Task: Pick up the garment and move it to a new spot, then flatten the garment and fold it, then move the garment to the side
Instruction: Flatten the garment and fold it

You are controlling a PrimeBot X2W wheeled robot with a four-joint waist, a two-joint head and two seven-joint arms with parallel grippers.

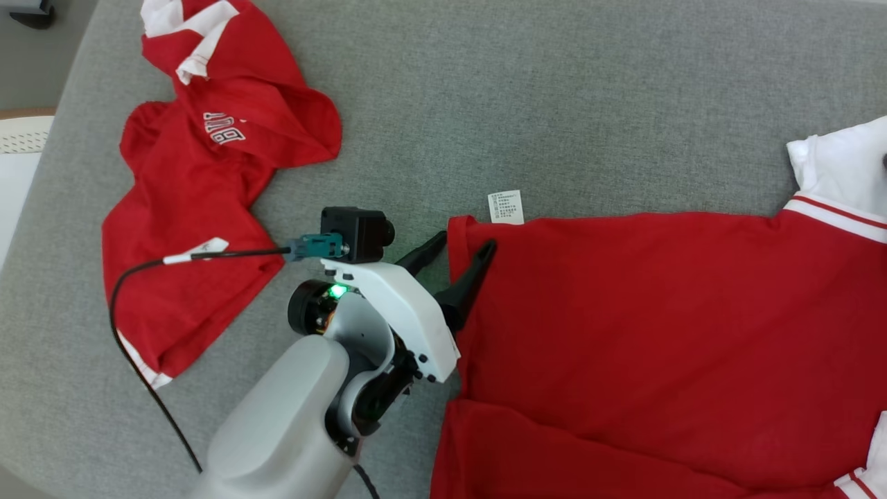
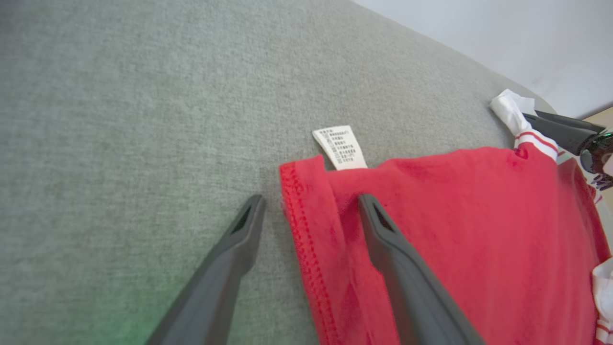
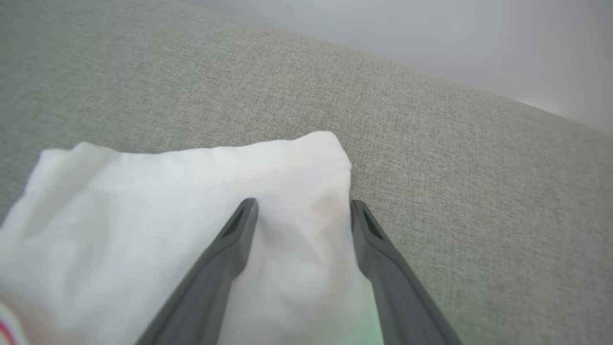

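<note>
The garment (image 1: 658,333), a red shirt with white red-striped sleeves, lies spread across the right half of the grey cushioned surface (image 1: 554,104). Its white care label (image 1: 505,207) sticks out at the hem corner. My left gripper (image 1: 468,241) is open at that corner. In the left wrist view one finger rests on the grey fabric and the other lies over the red hem (image 2: 306,249), with the label (image 2: 340,146) just beyond. My right gripper (image 3: 303,205) is open, its fingers straddling the corner of the white sleeve (image 3: 191,191). It also appears far off in the left wrist view (image 2: 565,129).
A second red shirt (image 1: 201,208) with white lettering lies crumpled at the upper left. My left arm's black cable (image 1: 138,346) runs across it. The surface's rounded left edge (image 1: 62,104) borders floor and a white object (image 1: 21,138).
</note>
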